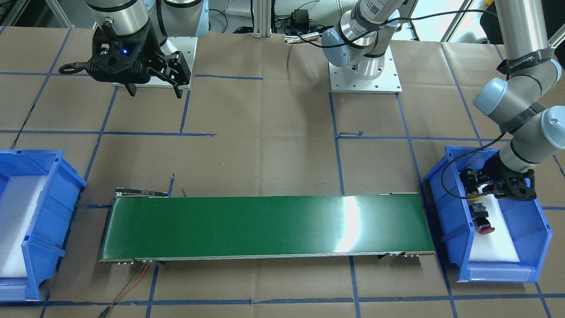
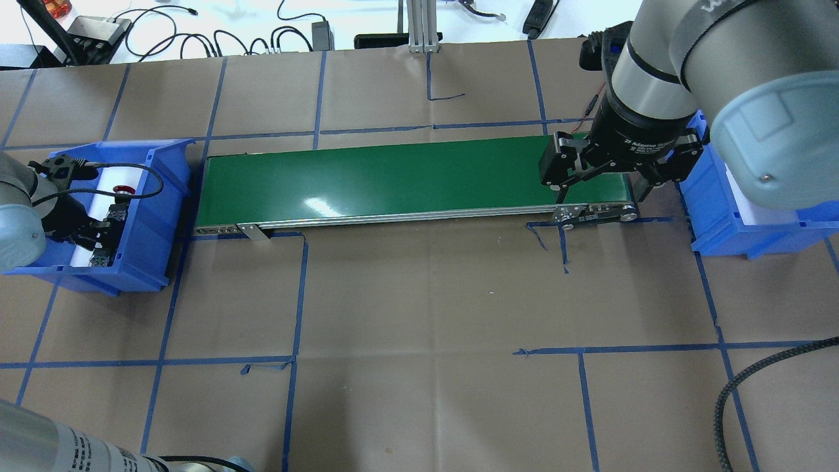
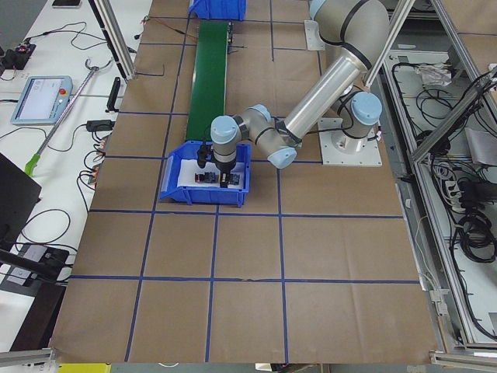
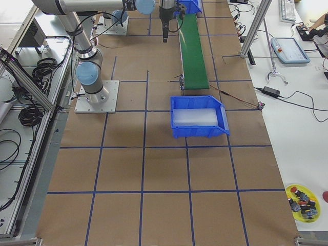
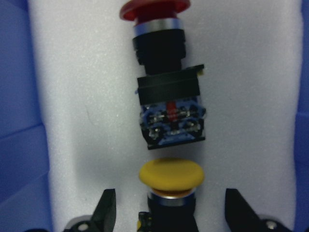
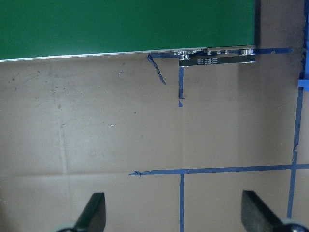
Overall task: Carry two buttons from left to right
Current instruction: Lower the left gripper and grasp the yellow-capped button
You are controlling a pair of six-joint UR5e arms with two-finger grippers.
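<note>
Two buttons lie in line on white foam in the blue bin (image 1: 454, 229) on my left side. The red-capped button (image 5: 166, 87) lies farther from the wrist camera, also visible as the red button (image 1: 484, 226). The yellow-capped button (image 5: 171, 174) sits between the fingers of my left gripper (image 5: 171, 215), which is open, with a gap on each side of the cap. In the front view the left gripper (image 1: 474, 191) is down inside the bin. My right gripper (image 2: 600, 196) hangs open and holds nothing, above the table by the green conveyor belt's (image 2: 393, 177) right end.
A second blue bin (image 2: 721, 223) with a white foam floor stands past the conveyor's right end, partly under my right arm. Blue tape lines cross the brown paper table. A black cable loops over the left bin (image 2: 157, 216). Red wires run off the conveyor's right end.
</note>
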